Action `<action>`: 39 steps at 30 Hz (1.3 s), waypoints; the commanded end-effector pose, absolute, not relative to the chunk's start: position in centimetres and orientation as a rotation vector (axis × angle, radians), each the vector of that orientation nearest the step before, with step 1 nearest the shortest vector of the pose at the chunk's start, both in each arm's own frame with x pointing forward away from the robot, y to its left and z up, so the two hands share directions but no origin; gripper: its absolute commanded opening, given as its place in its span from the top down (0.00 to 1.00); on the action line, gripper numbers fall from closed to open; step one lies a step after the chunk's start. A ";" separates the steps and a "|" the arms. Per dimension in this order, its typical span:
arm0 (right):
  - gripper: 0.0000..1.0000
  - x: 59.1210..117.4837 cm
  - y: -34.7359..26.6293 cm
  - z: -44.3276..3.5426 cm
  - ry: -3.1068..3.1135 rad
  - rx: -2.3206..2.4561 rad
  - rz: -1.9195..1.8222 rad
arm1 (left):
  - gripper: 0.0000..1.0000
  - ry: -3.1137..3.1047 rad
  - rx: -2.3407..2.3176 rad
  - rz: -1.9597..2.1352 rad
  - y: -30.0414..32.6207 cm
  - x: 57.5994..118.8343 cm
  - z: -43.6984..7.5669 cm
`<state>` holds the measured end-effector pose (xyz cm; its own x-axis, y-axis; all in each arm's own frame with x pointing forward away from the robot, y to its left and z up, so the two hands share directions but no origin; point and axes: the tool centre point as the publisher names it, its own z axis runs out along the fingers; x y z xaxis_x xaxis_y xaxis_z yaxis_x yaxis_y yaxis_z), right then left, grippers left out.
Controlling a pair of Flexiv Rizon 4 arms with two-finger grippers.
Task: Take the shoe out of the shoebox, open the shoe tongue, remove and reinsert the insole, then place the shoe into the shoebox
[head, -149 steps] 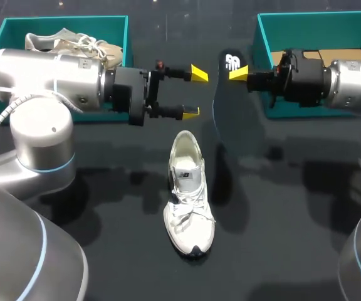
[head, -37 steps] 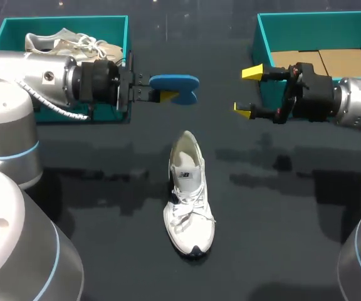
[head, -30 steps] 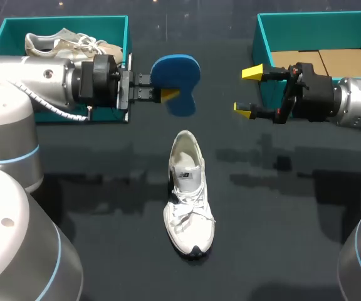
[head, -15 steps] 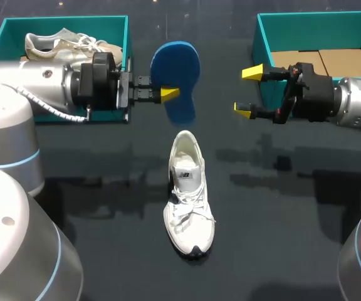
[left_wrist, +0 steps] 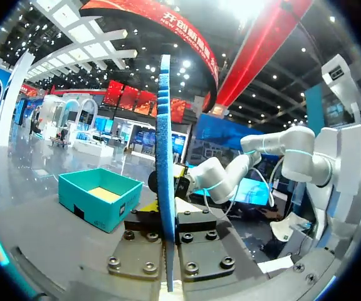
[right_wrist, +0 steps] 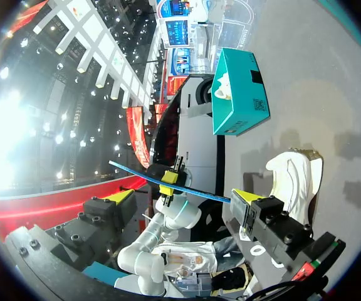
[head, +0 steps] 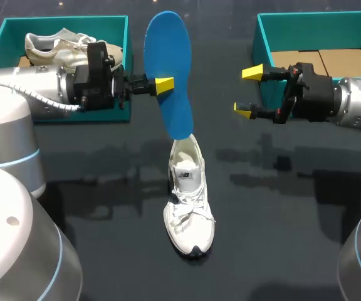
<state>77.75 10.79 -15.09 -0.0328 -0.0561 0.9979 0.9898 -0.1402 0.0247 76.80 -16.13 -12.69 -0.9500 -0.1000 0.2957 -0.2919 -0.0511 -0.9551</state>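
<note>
End effector on my left (head: pixel 163 84), clenched on the blue insole (head: pixel 175 110), has swung it upright over the white shoe (head: pixel 188 188), seemingly ready for reinsertion.

Dark, faintly glossy table (head: pixel 281 251)

Middle of the worktop (head: pixel 281 219) is the tight spot. The white sneaker (head: pixel 188 197) lies there toe toward the robot. The blue insole (head: pixel 170 75) hangs on edge right over its heel opening, pinched in the left end effector (head: pixel 163 84), so the way in from the far side is blocked. Can't tell if the insole's tip touches the heel. There's a passable lane between the insole and the right end effector (head: pixel 248 91), fingers spread, just beside the right shoebox (head: pixel 318 14). That box shows cardboard floor. The left shoebox (head: pixel 61 22) is taken up by another sneaker (head: pixel 61 42). Open worktop runs along both sides of the white sneaker.
</note>
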 end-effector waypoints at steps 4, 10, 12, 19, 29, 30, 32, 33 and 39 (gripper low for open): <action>0.00 77.6 10.9 -15.1 -1.117 -1.255 -1.362 | 1.00 -2.003 0.608 2.105 -15.9 76.1 -12.5; 0.00 77.6 10.9 -15.1 -1.117 -1.255 -1.362 | 1.00 -2.003 0.608 2.105 -15.9 76.1 -12.5; 0.00 77.6 10.9 -15.1 -1.117 -1.255 -1.362 | 1.00 -1.980 0.696 2.008 -16.0 76.5 -12.6; 0.00 77.6 10.9 -15.1 -1.117 -1.255 -1.362 | 1.00 -1.807 0.950 1.654 -16.1 78.4 -12.7; 0.00 77.6 10.9 -15.1 -1.117 -1.255 -1.362 | 1.00 -1.739 1.024 1.399 -16.2 78.4 -14.0; 0.00 77.6 10.9 -15.1 -1.117 -1.255 -1.362 | 1.00 -1.734 1.038 1.381 -16.2 78.4 -14.1; 0.00 77.6 10.9 -15.1 -1.117 -1.255 -1.362 | 1.00 -1.705 1.068 1.350 -16.3 78.4 -14.6; 0.00 77.6 10.9 -15.1 -1.117 -1.255 -1.362 | 1.00 -1.703 1.071 1.340 -16.4 78.3 -14.8; 0.00 77.6 10.9 -15.1 -1.117 -1.255 -1.362 | 1.00 -1.648 1.101 1.275 -16.7 78.0 -15.9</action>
<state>77.74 10.80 -15.10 -0.0328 -0.0563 0.9979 0.9898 -0.1402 0.0246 77.64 -16.45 -15.54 -0.3401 -0.1767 0.9236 -0.9404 0.0599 -0.3348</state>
